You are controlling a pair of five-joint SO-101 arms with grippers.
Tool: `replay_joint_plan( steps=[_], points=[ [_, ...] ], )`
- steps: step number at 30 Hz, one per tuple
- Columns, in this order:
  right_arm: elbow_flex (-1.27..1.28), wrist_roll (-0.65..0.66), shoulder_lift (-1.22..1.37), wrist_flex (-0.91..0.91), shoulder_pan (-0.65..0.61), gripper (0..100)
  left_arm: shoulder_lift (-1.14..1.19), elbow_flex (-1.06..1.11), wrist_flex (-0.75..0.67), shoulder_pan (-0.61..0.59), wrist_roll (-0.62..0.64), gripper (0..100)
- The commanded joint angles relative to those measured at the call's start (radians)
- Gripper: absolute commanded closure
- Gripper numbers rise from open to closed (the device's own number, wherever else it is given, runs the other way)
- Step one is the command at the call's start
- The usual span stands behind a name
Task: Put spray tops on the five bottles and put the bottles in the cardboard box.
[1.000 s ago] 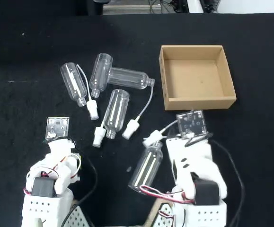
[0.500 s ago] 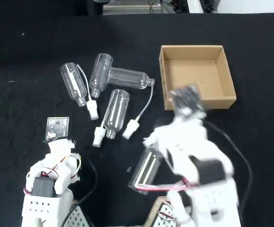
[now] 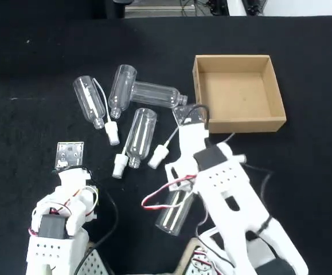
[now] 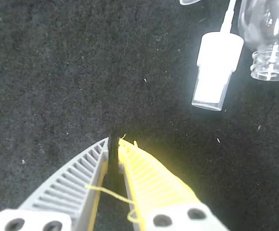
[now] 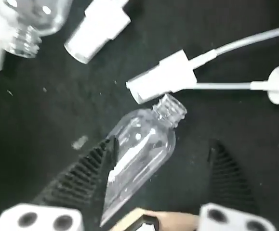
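Lying flat: five bottles [image 3: 89,98] [image 3: 122,89] [image 3: 154,94] [image 3: 141,132] [image 3: 174,213] | one cardboard box [image 3: 237,124] beside them

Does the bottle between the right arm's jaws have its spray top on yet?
No, the bottle shows a bare threaded neck, and a white spray top lies loose just beside that neck.

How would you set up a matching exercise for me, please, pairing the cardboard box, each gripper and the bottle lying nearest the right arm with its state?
Things:
1. cardboard box
2. left gripper
3. right gripper
4. bottle nearest the right arm

States:
A. open, over a bottle
B. lying on its side, neck bare
C. shut, holding nothing
D. no bottles inside

Pairs: 1-D, 2-C, 3-A, 4-B
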Motion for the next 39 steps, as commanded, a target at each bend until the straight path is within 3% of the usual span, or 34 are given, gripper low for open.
replay_joint_plan(
  steps=[1,8,21,28,33,39],
  points=[
    [-0.061,-0.009,0.041,0.009,-0.021,70.9,-0.005,0.022,0.005,-0.012,0.011,97],
    [-0.056,-0.107,0.102,-0.023,-0.187,70.9,-0.005,0.022,0.005,-0.012,0.011,97],
    [-0.064,-0.097,0.355,-0.028,-0.104,71.1,-0.005,0.022,0.005,-0.012,0.011,97],
    [-0.122,-0.084,0.412,-0.034,-0.166,87.5,-0.005,0.022,0.005,-0.012,0.011,97],
    [-0.133,0.199,0.414,-0.104,-0.176,95.8,-0.005,0.022,0.005,-0.012,0.011,97],
    [-0.157,0.522,0.404,-0.147,-0.163,98.7,-0.005,0.022,0.005,-0.012,0.011,97]
  ],
)
